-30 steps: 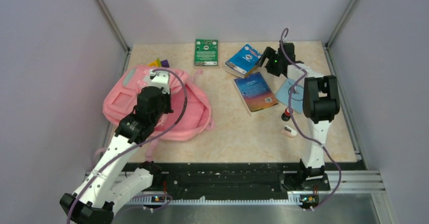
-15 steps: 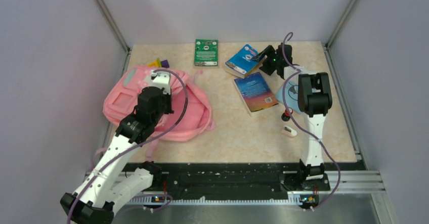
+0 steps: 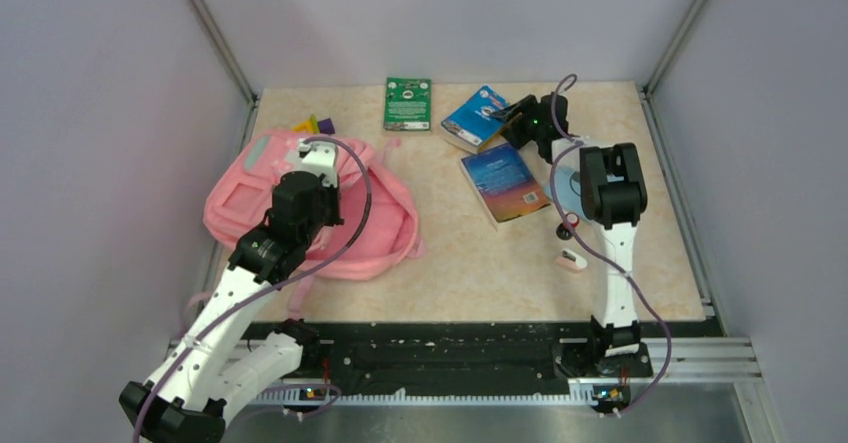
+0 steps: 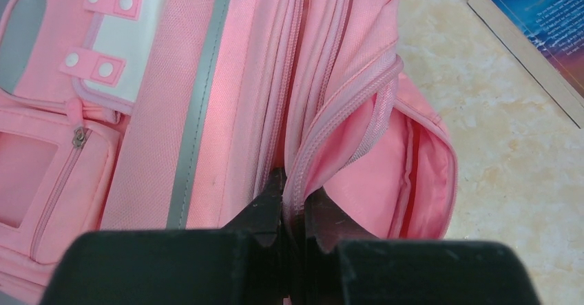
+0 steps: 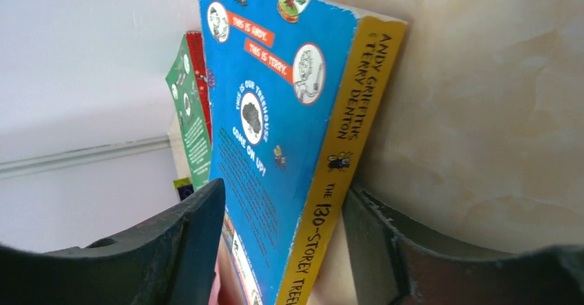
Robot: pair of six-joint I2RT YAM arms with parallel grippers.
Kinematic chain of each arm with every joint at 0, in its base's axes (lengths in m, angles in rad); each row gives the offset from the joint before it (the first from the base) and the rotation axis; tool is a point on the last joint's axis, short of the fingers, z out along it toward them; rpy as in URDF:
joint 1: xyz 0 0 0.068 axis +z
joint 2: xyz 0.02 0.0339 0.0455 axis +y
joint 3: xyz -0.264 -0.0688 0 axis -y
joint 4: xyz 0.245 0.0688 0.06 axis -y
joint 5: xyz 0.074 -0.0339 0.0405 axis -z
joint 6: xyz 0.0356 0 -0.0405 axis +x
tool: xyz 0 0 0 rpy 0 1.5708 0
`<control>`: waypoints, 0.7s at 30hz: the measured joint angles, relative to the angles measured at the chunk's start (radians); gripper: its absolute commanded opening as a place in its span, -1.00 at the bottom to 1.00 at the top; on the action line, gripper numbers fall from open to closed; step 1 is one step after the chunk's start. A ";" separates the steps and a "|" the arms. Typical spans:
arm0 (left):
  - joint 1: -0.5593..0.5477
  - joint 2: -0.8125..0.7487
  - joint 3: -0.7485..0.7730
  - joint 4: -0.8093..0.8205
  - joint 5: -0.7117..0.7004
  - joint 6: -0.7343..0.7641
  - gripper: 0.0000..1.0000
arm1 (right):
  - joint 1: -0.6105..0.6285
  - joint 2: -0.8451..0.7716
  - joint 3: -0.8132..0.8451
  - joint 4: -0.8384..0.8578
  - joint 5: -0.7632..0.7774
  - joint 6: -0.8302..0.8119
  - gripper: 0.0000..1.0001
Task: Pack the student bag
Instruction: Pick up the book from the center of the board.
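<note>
Right arm outstretched, jaws astride book

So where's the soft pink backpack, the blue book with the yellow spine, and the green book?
soft pink backpack (image 3: 240,198): top view, front pocket.
blue book with yellow spine (image 5: 344,133): right wrist view, spine.
green book (image 3: 407,103): top view, cover.

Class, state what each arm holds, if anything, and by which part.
Left fingers pinch the student bag at its opening's zippered rim. Right fingers flank the blue Treehouse book near its yellow spine; whether they grip cannot be told.
</note>
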 measured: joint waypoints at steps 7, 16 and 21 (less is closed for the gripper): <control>0.000 -0.002 -0.003 0.002 0.000 0.000 -1.00 | 0.002 0.042 -0.008 0.068 0.001 0.051 -0.70; 0.000 -0.021 -0.008 0.003 -0.004 0.004 -1.00 | 0.005 0.044 -0.013 0.198 -0.010 0.053 -1.00; 0.000 -0.023 -0.011 0.003 -0.005 0.004 -1.00 | 0.004 0.023 -0.048 0.278 -0.035 0.038 -1.00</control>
